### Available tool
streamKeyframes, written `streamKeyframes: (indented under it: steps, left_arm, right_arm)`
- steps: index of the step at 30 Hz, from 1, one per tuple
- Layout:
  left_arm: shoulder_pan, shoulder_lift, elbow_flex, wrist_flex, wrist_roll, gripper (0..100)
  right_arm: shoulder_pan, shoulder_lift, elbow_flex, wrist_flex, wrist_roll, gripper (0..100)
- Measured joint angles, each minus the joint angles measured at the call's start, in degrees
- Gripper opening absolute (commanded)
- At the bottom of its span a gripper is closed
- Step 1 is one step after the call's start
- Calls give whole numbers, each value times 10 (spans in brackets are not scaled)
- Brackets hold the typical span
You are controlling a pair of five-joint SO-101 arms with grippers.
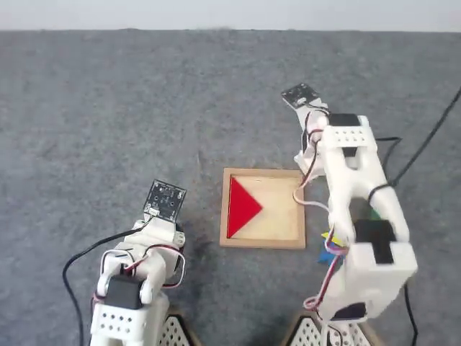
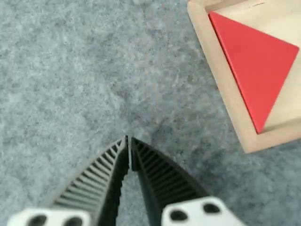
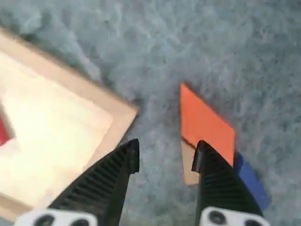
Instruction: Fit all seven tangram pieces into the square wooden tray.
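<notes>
Centre spread right gripper (image 3: 167, 148) over orange piece (image 3: 207, 125) on carpet (image 3: 211, 47) near tray (image 3: 113, 113) corner; pinch opposite edges, lift clear of rim. Leave clenched left gripper (image 2: 128, 141) beside tray. Mind red triangle (image 1: 241, 205) already inside.

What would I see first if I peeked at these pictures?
The bright red triangle jumps out: it lies flat in the left half of the wooden tray, the one piece in there. Next comes an orange piece lying outside the tray, close by the open right pincer.
</notes>
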Motion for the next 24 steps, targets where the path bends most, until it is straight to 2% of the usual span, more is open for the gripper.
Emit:
streamKeyframes:
  steps: [7,20,22,24]
  left_arm:
    - [0,0,0,0,0,13]
    - [0,0,0,0,0,13]
    - [0,0,0,0,0,13]
    - [0,0,0,0,0,13]
  right_arm:
    - [30,98,-69,0,11,199]
    - [51,166,-113,-35,48,198]
    - [53,171,-118,-34,48,175]
    - [53,171,-120,-32,47,108]
